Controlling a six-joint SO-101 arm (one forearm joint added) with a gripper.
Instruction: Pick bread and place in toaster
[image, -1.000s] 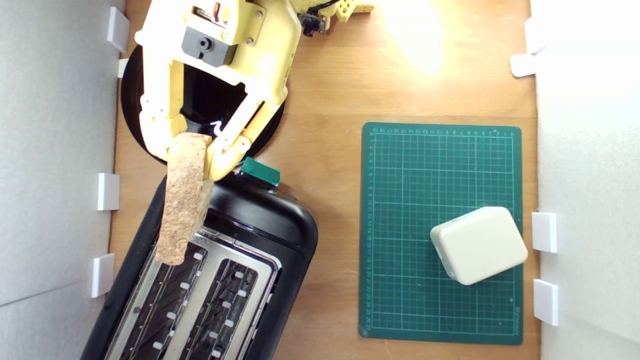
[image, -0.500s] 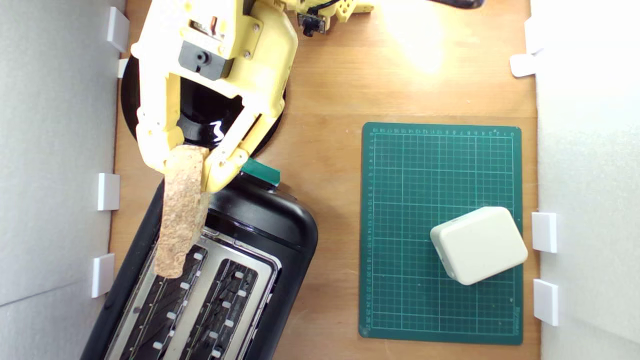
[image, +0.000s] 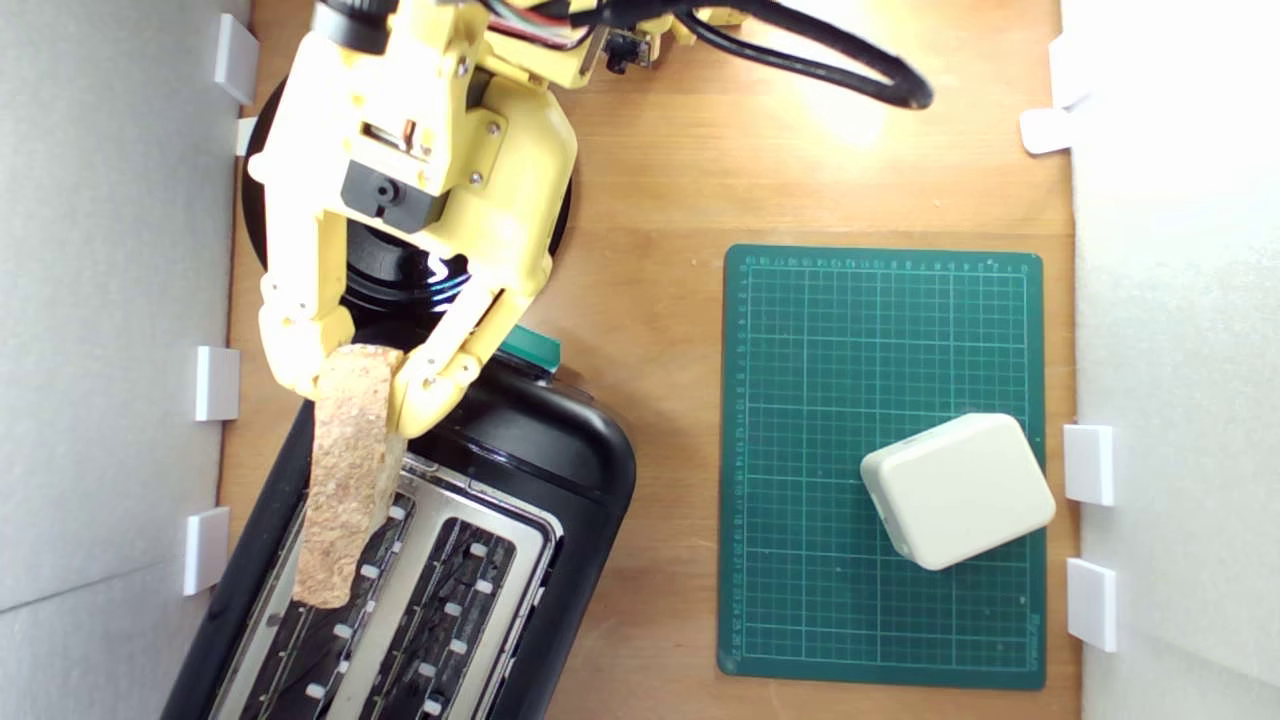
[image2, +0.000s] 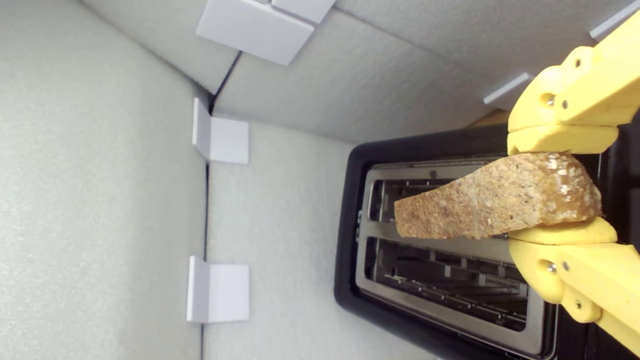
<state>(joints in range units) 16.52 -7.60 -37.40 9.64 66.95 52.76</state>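
Yellow gripper (image: 350, 385) clamps bread slice (image: 342, 480) by one end, crust facing up. Slice hangs lengthwise above toaster (image: 560, 470), over slot nearer exterior view's left, not in it. White block (image: 958, 490) sits on green cutting mat (image: 800, 400), well apart.

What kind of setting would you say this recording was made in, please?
Probably a tabletop robot test bench, not a kitchen: a wooden table walled by white foam panels, with a green cutting mat beside the toaster.
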